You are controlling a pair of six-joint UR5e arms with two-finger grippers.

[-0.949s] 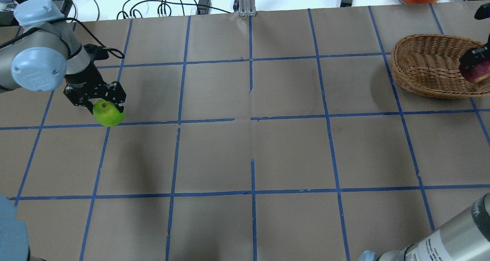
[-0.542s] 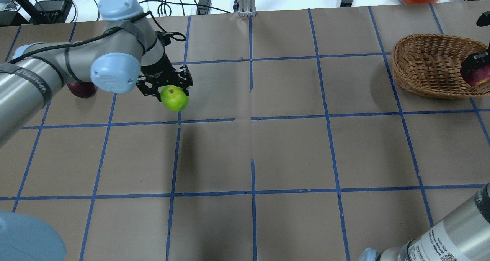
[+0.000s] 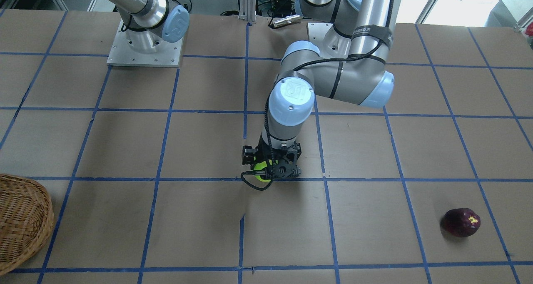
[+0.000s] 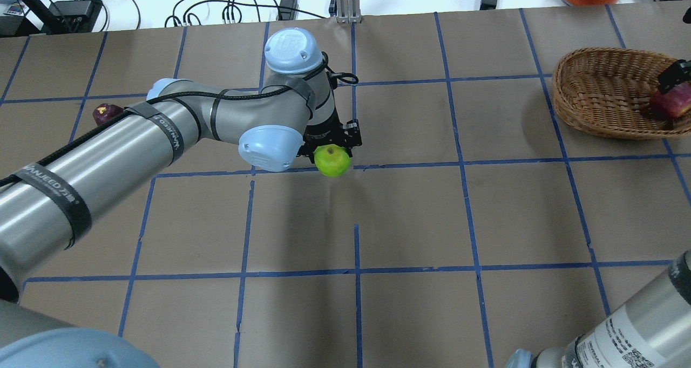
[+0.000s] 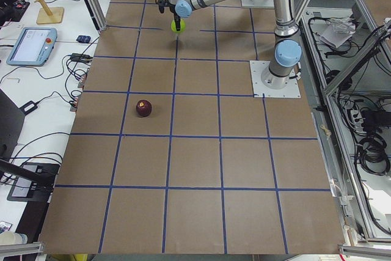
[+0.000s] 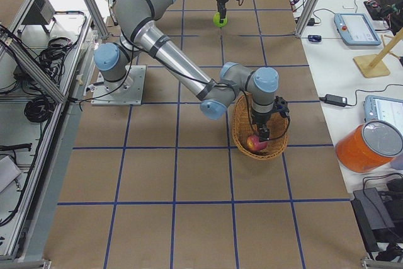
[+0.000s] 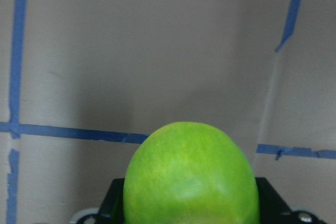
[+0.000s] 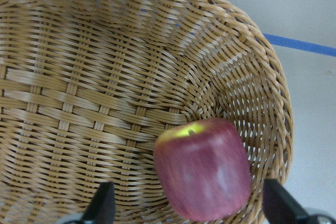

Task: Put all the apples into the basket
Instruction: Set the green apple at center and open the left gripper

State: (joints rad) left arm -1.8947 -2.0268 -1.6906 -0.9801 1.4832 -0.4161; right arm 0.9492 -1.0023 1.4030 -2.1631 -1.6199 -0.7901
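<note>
Basket (image 4: 594,95) at the table's (image 4: 410,217) right end. Inside, against the woven wall: red apple (image 8: 202,177) with a yellow patch at the stem, blurred in the wrist view. Right gripper (image 8: 190,209) just above it: fingers (image 8: 102,205) spread wide on either side, apart from the apple's flanks. Left gripper (image 4: 330,151) near the table's middle: points straight down, clamps the green apple (image 4: 332,161) from above, holds it clear of the table beside a blue tape line (image 4: 410,165). Maroon apple (image 3: 461,222) alone on the table toward the left end, well apart from both grippers and far from the basket.
</note>
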